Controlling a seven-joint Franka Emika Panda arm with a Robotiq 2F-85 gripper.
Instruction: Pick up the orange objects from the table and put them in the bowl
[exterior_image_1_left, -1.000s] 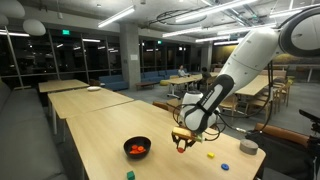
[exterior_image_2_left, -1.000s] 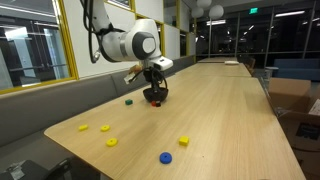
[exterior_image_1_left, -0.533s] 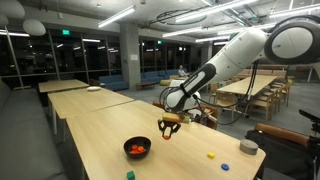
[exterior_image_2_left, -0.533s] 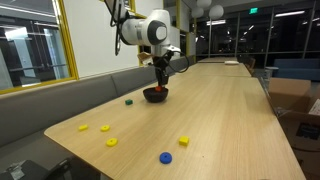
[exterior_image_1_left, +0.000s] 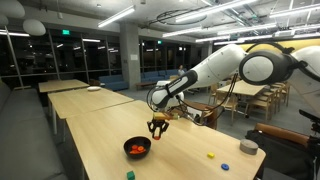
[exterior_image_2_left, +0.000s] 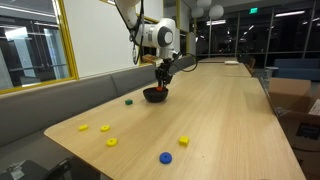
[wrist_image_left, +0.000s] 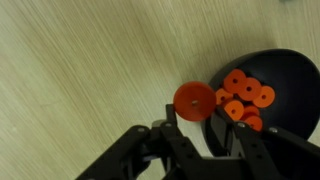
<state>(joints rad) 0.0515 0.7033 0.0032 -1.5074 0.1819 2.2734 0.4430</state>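
Going from the left in an exterior view, a small green piece (exterior_image_1_left: 129, 175) lies at the near edge of the bench (exterior_image_1_left: 90, 130). Next is the black bowl (exterior_image_1_left: 130, 143) with orange pieces (exterior_image_1_left: 138, 150) already inside. The hand (exterior_image_1_left: 156, 127) hangs to the right of the bowl, not yet above it. Farther right, well apart from the bowl, lie a yellow piece (exterior_image_1_left: 211, 155), a blue piece (exterior_image_1_left: 222, 167) and a grey cup (exterior_image_1_left: 248, 147). In the wrist view the fingers (wrist_image_left: 165, 135) are partly closed and pinch one orange disc (wrist_image_left: 193, 100). The disc sits beside the bowl's left rim, still above bare wood, with the delivered pieces clustered to its right. The step in hand looks to be the release. To do it well, the arm should first carry the hand a little farther toward the bowl's middle, so the whole disc is over the interior. It should then lower until the disc is just above the pile, because the wall is shallow and a flat, light disc dropped from height could bounce or roll out. The fingers should open gently, and the hand should rise straight up. The fingertips should stay off the rim, since so small a bowl would probably slide or tip if nudged.
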